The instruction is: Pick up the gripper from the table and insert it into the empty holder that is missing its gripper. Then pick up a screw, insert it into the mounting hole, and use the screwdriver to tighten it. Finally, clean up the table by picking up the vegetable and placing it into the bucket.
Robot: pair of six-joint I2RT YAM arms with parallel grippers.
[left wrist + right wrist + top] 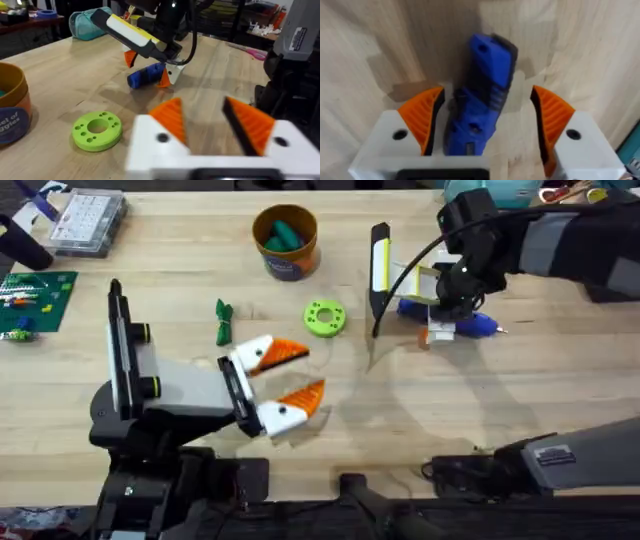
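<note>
Bare table (420, 420) spreads across the lower centre of the overhead view. One screwdriver (465, 326) lies at upper right — the right gripper (485, 120) straddles it, pads wide apart (tip hidden). The left gripper (290, 383) gapes wide, holding nothing. One vegetable (223, 321) sits left of centre; one bucket (286, 242) stands at upper centre.

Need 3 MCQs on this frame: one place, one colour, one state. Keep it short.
1. Where does the vegetable lie?
A. on the table, left of the green ring
B. in the bucket
C. between the right gripper's fingers

2. What colour is the screwdriver?
A. red
B. blue
C. yellow

3. How is the left gripper?
A. shut on the ring
B. shut, empty
C. open, empty

Answers: 1 A, it lies on the table left of the green ring, outside the bucket. 2 B, its body is bright blue. 3 C, its orange pads stand apart with nothing between.
</note>
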